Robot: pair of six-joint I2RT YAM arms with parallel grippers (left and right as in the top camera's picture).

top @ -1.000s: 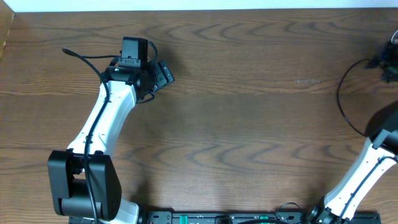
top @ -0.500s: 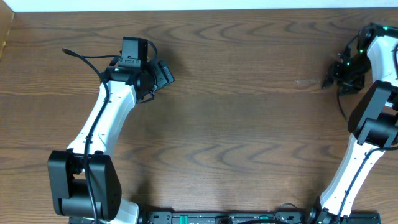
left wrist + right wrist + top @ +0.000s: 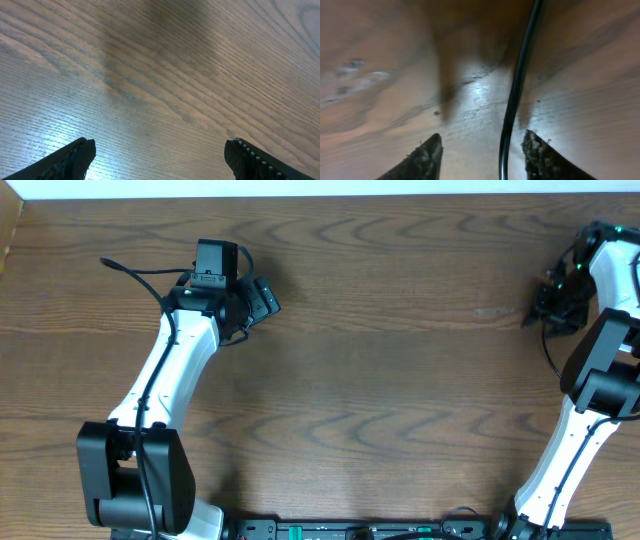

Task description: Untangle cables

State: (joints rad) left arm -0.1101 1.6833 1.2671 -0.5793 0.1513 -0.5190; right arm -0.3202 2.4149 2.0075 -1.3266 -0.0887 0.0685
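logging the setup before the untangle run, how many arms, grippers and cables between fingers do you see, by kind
arms: 2, left arm and right arm
open grippers: 2, left gripper and right gripper
black cable between the right gripper's fingers: 1
total: 5

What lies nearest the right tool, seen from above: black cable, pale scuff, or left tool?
1. Black cable, right by the right tool, near the table's right edge.
2. Pale scuff, a little toward the middle.
3. Left tool, far across the table.
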